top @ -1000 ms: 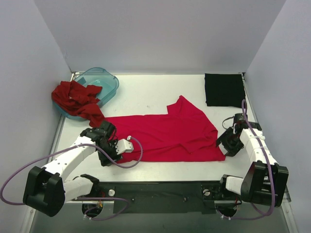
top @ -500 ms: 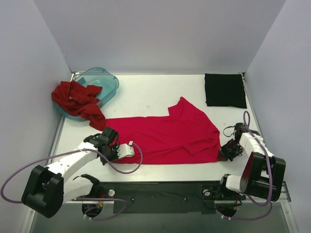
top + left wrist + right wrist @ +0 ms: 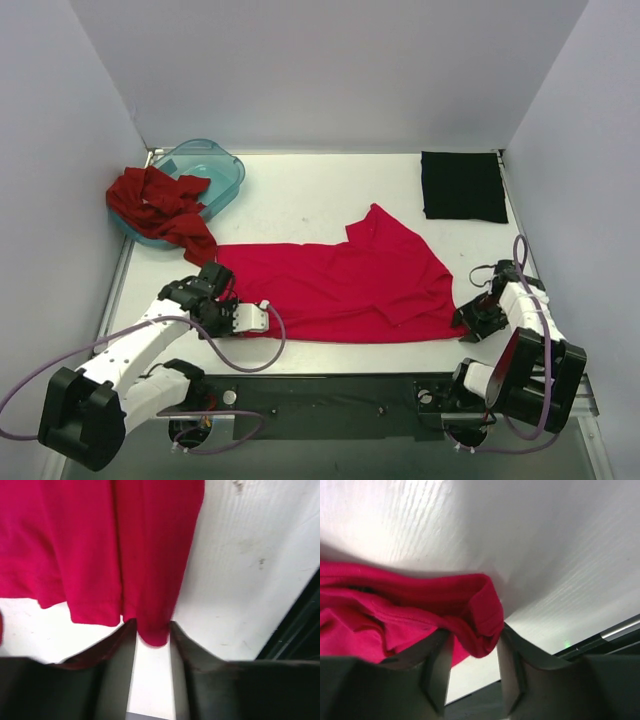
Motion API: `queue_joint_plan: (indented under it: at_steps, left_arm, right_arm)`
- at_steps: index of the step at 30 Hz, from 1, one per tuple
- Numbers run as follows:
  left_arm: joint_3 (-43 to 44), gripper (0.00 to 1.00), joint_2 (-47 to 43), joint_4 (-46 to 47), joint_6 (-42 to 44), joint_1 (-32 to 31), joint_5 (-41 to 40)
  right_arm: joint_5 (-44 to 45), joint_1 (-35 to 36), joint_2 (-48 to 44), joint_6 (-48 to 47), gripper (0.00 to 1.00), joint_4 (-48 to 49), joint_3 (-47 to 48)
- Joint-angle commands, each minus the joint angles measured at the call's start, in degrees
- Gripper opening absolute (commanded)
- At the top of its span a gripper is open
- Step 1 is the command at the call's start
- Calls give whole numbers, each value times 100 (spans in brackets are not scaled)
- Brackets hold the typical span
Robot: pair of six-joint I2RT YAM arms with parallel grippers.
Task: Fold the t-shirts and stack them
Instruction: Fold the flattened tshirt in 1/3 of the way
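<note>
Soft, limp crimson-pink t-shirt: near corners sat within my left gripper and right gripper; clamped or loose, I couldn't tell.

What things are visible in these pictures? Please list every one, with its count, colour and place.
bright crimson-pink cloth t-shirt: one, crimson-pink, spread out on the middle of the table
darker brick-red cloth t-shirt: one, brick-red, crumpled over the tub's left side, far left
black cloth t-shirt: one, black, folded flat at the far right corner
translucent teal plastic tub: one, teal, far left corner
white table: one, white, under everything
left gripper: one, dark fingers either side of the crimson-pink shirt's near left corner
right gripper: one, dark fingers either side of a bunched fold at the shirt's near right corner
</note>
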Motion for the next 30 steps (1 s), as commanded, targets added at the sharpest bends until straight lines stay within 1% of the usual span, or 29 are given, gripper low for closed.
queue_joint_plan:
  at_steps: [1,2,5,7,8,10,13,14,15,16,18,19,20,21,22,24,26,30]
  left_arm:
    - [603,48,338,-729,199,-160,172]
    - [700,50,382,-836,181,-143,172]
    - [1270,50,470,-1275,234,32,330]
    - [1613,50,558,-1320,234,321,585]
    - [1676,47,672,-1216,199,393,742]
    - [1765,45,917,-1145,58,473,822]
    - [1528,44,1130,-969,-82,272,814]
    - [1388,44,1121,-716,-161,227,797]
    - [1335,44,1121,-566,-144,200,762]
    - [1212,44,1112,-312,-92,200,726]
    - [1106,45,1199,-73,144,192,656]
    - [1088,45,1252,-55,198,191,577]
    - [1071,45,1392,24,234,191,533]
    - [1044,45,1489,77,234,191,454]
    - [1027,45,1603,156,243,191,393]
    - [983,44,1744,322,217,191,331]
    - [939,43,1815,533,190,183,278]
    - [930,40,1938,710,129,191,225]
  right_arm:
    - [389,-115,-90,-107,42,-331,242]
    - [433,-124,-195,-125,45,-436,313]
    - [591,-107,-546,-143,48,-674,752]
    - [618,-2,-828,-248,48,-745,1016]
    - [618,77,-968,-326,48,-754,1165]
    - [696,568,-1100,-546,49,-745,1358]
    - [750,1918,-1075,-871,48,-632,1500]
    - [750,2280,-970,-924,40,-596,1500]
    - [723,2823,-891,-1003,34,-491,1500]
    - [593,3229,-655,-1048,33,-403,1474]
    - [478,3783,-216,-1083,34,-323,1500]
    - [486,3943,-65,-1101,35,-340,1518]
    - [634,4276,223,-1101,36,-349,1570]
    - [757,4409,365,-1048,36,-436,1606]
    - [915,4689,584,-1022,37,-437,1632]
    - [960,5006,822,-1013,39,-359,1624]
    - [917,5236,964,-1057,41,-122,1606]
    - [846,5404,1289,-1241,44,125,1685]
